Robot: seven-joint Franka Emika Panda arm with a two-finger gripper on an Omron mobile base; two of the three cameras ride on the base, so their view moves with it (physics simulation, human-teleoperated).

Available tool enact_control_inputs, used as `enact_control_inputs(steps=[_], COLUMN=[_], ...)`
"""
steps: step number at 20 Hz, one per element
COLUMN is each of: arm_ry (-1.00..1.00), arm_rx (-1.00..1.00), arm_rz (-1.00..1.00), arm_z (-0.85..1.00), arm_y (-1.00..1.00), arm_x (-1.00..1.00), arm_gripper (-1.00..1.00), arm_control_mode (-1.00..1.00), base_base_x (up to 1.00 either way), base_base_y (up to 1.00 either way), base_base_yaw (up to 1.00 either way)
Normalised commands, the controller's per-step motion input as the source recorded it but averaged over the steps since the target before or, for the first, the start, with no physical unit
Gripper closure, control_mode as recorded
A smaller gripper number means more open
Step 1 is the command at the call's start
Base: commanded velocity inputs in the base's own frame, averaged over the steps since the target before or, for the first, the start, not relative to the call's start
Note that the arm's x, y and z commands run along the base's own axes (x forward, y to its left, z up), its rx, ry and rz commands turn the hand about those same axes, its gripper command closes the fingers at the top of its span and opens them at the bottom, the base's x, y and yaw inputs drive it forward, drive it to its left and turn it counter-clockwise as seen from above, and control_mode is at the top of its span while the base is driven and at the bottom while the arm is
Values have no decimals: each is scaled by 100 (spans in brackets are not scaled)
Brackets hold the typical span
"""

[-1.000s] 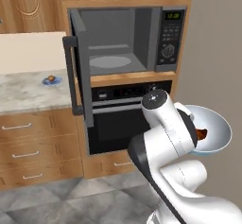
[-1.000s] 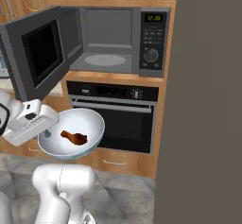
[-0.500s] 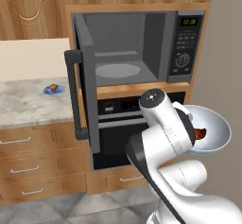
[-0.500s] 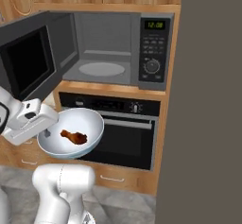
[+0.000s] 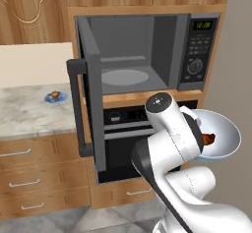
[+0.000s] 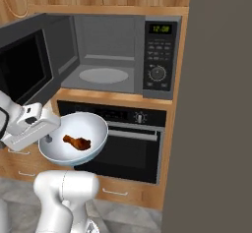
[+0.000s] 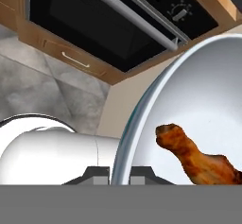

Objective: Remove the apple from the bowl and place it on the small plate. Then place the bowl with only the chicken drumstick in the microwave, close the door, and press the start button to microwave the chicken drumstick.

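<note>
Facing microwave [image 6: 118, 55], door [image 5: 91, 109] swung wide so cavity can take bowl. Bowl [image 6: 74, 137] held level below cavity, my fingers [image 7: 120, 173] pinched shut on its rim. Drumstick [image 6: 77, 141] lies flat inside, long axis across bowl. Apple [image 5: 56, 95] rests on small plate [image 5: 51, 99], counter [image 5: 29, 114].

The arm bends forward at mid height, fingers [image 7: 120, 175] pinched shut on the bowl [image 6: 93, 124] rim.
</note>
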Motion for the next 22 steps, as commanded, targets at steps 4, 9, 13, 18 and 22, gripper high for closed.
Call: enact_control_inputs(steps=[4,9,13,18,22], arm_ry=[0,0,0,0,0], arm_rx=[0,0,0,0,0], arm_rz=[0,0,0,0,0], arm_z=[0,0,0,0,0], arm_y=[0,0,0,0,0], arm_x=[0,0,0,0,0], arm_gripper=[100,100,100,100,100], arm_control_mode=[100,100,100,100,100], base_base_x=[48,50,38,18,11], base_base_y=[0,-15,-14,-9,-1], base_base_yaw=[0,0,0,0,0])
